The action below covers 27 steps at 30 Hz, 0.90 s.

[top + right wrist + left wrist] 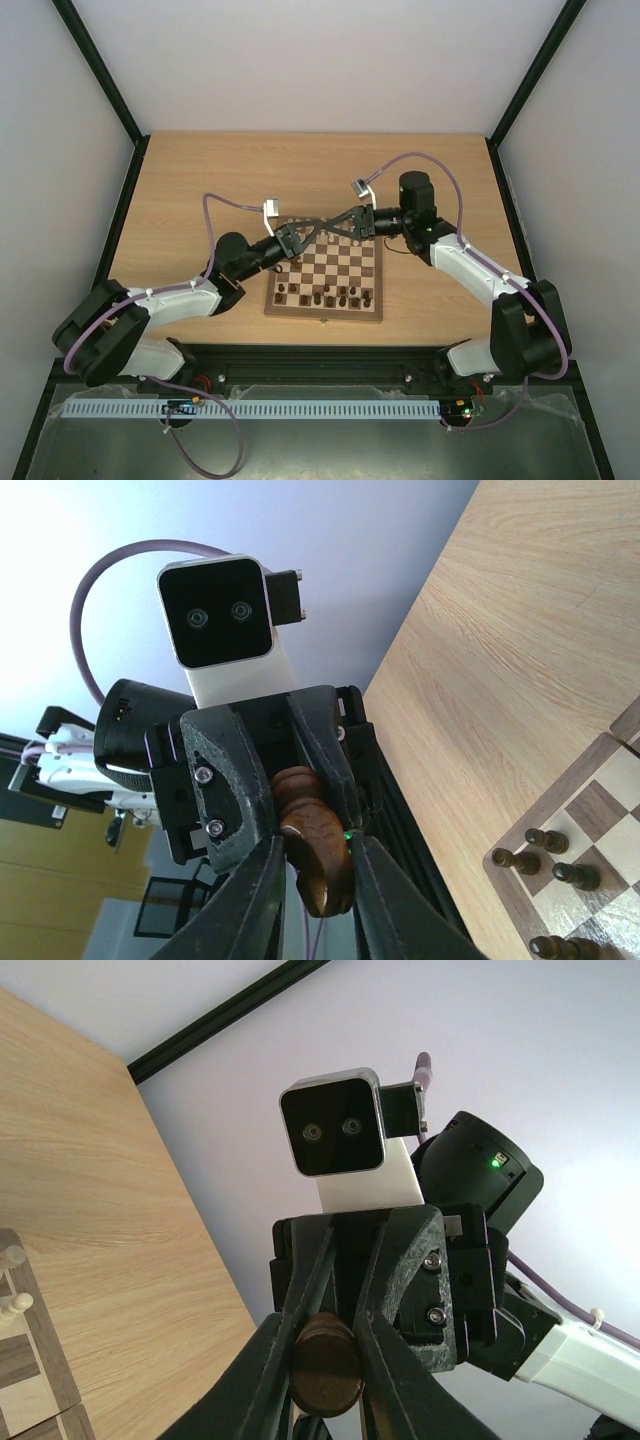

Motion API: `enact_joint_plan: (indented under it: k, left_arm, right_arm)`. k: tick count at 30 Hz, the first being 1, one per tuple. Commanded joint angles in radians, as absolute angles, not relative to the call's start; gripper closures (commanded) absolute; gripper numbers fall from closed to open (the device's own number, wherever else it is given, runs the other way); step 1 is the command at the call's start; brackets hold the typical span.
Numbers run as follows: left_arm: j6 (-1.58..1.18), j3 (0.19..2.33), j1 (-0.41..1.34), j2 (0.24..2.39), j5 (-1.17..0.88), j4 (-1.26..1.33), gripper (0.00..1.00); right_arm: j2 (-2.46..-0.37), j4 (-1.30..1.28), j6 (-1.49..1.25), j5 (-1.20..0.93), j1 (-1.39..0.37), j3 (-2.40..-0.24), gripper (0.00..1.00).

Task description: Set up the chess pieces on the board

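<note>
The board lies mid-table with dark brown chess pieces on its near rows. My left gripper and right gripper meet tip to tip above the board's far edge. Both are shut on one dark brown piece. The left wrist view shows its round base between my left gripper's fingers. The right wrist view shows its carved top between my right gripper's fingers. Pale pieces stand at the board's edge. Dark pawns stand on the board's corner.
Bare wooden table lies around the board. Black frame rails and pale walls bound the table left, right and behind. Purple cables loop above both arms.
</note>
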<state>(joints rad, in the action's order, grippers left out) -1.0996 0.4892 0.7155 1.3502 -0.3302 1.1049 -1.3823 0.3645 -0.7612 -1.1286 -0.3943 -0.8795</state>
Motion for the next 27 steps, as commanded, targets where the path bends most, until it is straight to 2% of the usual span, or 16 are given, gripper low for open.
enact_joint_plan:
  k: [1,5,8,10,12,19,23,27]
  left_arm:
    - [-1.097,0.517,0.723,1.366,-0.330,1.229,0.82]
    - [-1.093,0.521,0.724,1.379,-0.333,1.224,0.78]
    - [-1.067,0.524,0.719,1.358,-0.328,1.158,0.62]
    - [-1.015,0.544,0.707,1.313,-0.321,1.015,0.51]
    - [-0.948,0.582,0.686,1.253,-0.306,0.811,0.44]
    - [-0.668,0.853,0.525,1.133,-0.345,0.034,0.35]
    - [-0.555,0.899,0.379,1.121,-0.297,-0.148,0.33]
    - [-0.600,0.826,0.279,1.110,-0.374,-0.083,0.32]
  right_arm:
    - [-1.357,0.435,-0.782,-1.169,-0.396,-0.853,0.83]
    - [-1.347,0.420,-0.755,-1.163,-0.396,-0.854,0.90]
    - [-1.338,0.314,-0.652,-1.137,-0.396,-0.887,0.92]
    - [-1.340,0.161,-0.512,-1.096,-0.396,-0.933,0.95]
    - [-1.343,-0.002,-0.358,-1.038,-0.396,-0.989,0.96]
    - [-1.417,-0.460,0.042,-0.797,-0.446,-1.193,0.94]
    - [-1.479,-0.623,0.182,-0.590,-0.559,-1.299,0.93]
    - [-1.514,-0.694,0.265,-0.415,-0.689,-1.351,0.92]
